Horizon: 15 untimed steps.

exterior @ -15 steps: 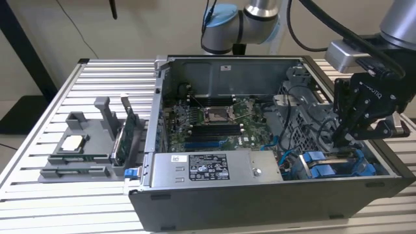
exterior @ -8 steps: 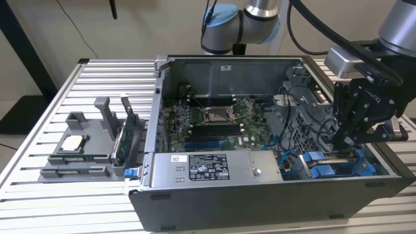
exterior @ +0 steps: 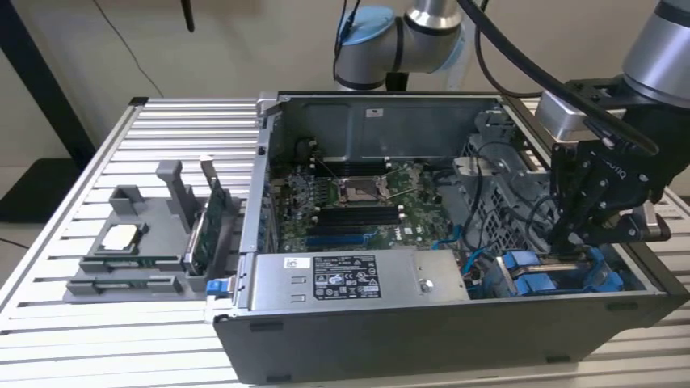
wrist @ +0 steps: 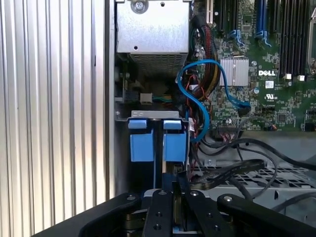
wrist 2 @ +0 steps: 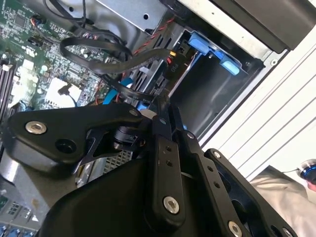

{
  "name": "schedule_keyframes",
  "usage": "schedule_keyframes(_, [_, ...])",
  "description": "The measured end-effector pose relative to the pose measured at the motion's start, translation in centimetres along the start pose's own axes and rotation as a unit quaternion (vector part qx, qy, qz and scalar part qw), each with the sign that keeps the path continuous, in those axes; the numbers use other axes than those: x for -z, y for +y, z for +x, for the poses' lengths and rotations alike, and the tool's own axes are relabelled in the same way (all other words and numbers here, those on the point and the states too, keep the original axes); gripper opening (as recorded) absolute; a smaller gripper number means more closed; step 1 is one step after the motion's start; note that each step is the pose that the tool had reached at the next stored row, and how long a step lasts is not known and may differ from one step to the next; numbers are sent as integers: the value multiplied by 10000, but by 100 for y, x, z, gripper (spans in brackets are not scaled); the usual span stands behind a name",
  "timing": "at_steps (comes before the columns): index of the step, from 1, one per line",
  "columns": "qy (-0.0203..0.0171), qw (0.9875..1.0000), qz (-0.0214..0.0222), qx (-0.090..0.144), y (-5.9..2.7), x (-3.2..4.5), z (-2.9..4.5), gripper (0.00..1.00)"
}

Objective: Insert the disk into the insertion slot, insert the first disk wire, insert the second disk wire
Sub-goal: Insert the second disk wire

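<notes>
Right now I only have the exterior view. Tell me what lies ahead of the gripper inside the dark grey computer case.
Observer: In the first wrist view, two bright blue plastic tabs stand side by side ahead of the gripper.
Operator: Report cables.
Observer: A bright blue cable loops beside those tabs toward the green motherboard.
Operator: Check the second wrist view.
Observer: A black cable runs past the gripper to a dark bay with a blue latch.
</notes>
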<state>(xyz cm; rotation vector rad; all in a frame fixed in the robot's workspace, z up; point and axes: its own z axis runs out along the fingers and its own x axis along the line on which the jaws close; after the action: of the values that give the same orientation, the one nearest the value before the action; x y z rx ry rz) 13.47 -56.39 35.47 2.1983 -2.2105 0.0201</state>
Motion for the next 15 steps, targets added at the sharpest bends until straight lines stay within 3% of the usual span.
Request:
schedule_keyframes(8, [-7, 10000, 0, 0, -3, -29, -1, 16])
schedule_keyframes(15, [-108, 9999, -1, 3, -45, -62, -2, 16])
